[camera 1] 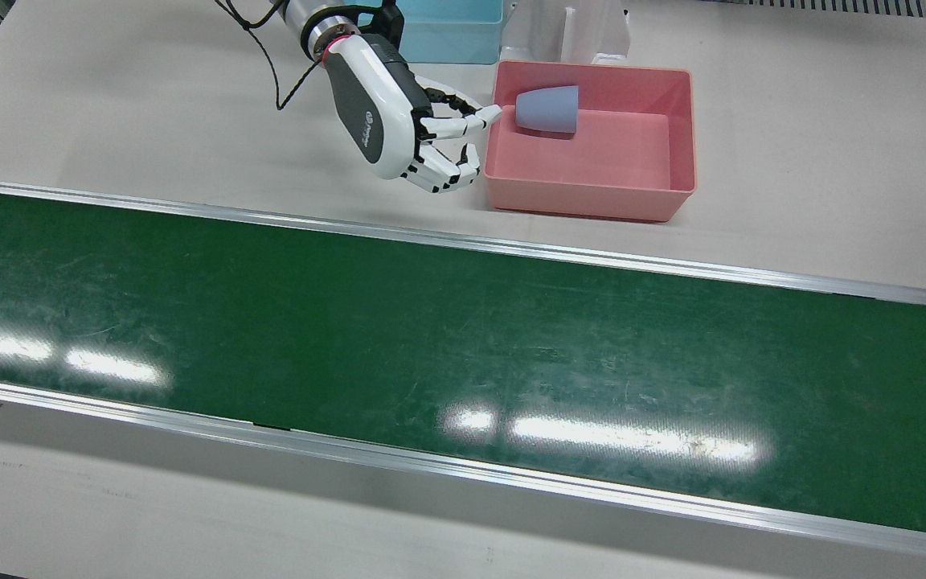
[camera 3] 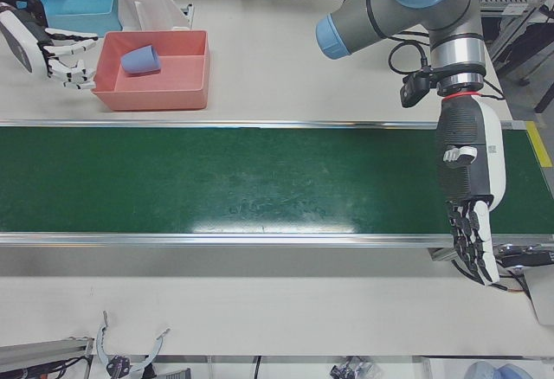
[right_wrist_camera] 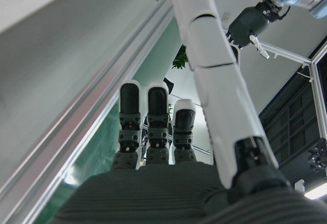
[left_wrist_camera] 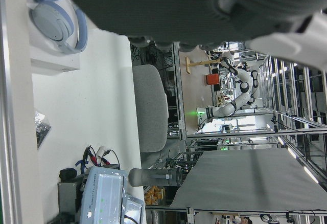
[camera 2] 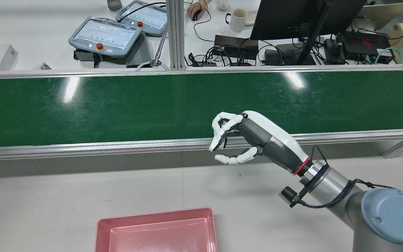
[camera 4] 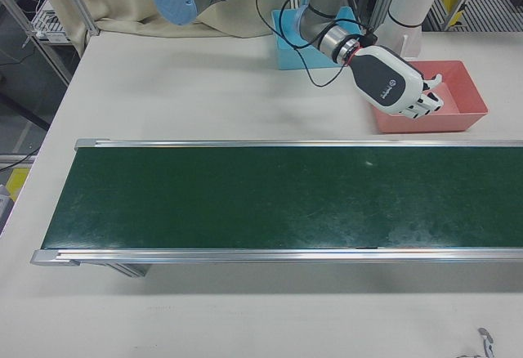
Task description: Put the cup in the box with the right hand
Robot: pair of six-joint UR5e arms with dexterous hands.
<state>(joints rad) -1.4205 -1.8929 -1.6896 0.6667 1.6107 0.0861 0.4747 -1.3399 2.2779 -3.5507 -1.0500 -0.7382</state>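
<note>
A pale blue cup [camera 1: 548, 108] lies on its side inside the pink box [camera 1: 592, 197], near the box's far left corner; it also shows in the left-front view [camera 3: 140, 59]. My right hand [camera 1: 411, 121] hovers just outside the box's left wall. Its fingers are loosely curled and apart and hold nothing, with one fingertip [camera 1: 489, 115] close to the rim beside the cup. In the rear view the right hand [camera 2: 247, 140] is above the table and the cup is out of frame. My left hand [camera 3: 469, 197] hangs at the far end of the belt, fingers stretched downward and empty.
A green conveyor belt [camera 1: 431, 346] with metal rails crosses the table in front of the box. A blue bin [camera 1: 451, 36] and a white pedestal [camera 1: 567, 32] stand behind the pink box. Beyond the belt are teach pendants [camera 2: 105, 35] and a monitor.
</note>
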